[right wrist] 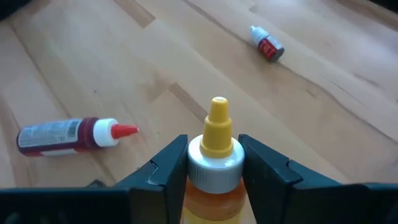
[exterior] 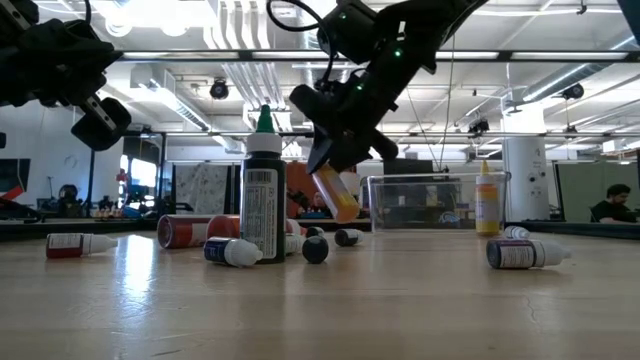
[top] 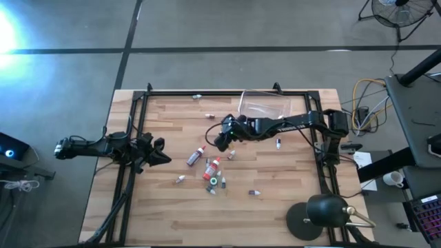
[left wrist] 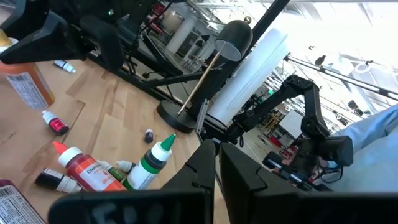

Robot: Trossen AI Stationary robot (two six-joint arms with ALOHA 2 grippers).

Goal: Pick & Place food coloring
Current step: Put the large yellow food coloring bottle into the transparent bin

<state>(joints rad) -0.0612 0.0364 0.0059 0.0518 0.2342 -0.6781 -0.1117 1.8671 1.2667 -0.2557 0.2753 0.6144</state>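
The right gripper point(right wrist: 214, 163) grasps an orange bottle point(right wrist: 213, 186) with a yellow pointed cap, its two dark fingers point(right wrist: 163, 167) pressed against the white collar on either side. In the low view the same bottle point(exterior: 336, 192) hangs tilted in the gripper point(exterior: 330, 165), lifted clear of the wooden table point(exterior: 400, 300). Seen from above, this gripper point(top: 222, 140) sits near the middle of the table, just in front of the clear plastic box point(top: 264, 105) that stands at the far edge.

Beneath and around it lie the other food coloring bottles. A dark red bottle point(right wrist: 68, 135) with a red tip lies on its side close by, and a small white bottle with a red band point(right wrist: 266, 43) lies farther off. A cluster in the table's centre includes a red-capped bottle point(top: 212, 168) and a green-capped bottle point(exterior: 263, 190) that stands upright. A small yellow bottle point(exterior: 486, 200) stands upright beside the box, and a small one with a dark band point(exterior: 520, 253) lies on its side at the right.

The left gripper point(top: 157, 151) waits at the table's left edge, its fingers point(left wrist: 239, 180) clenched together with nothing between them.
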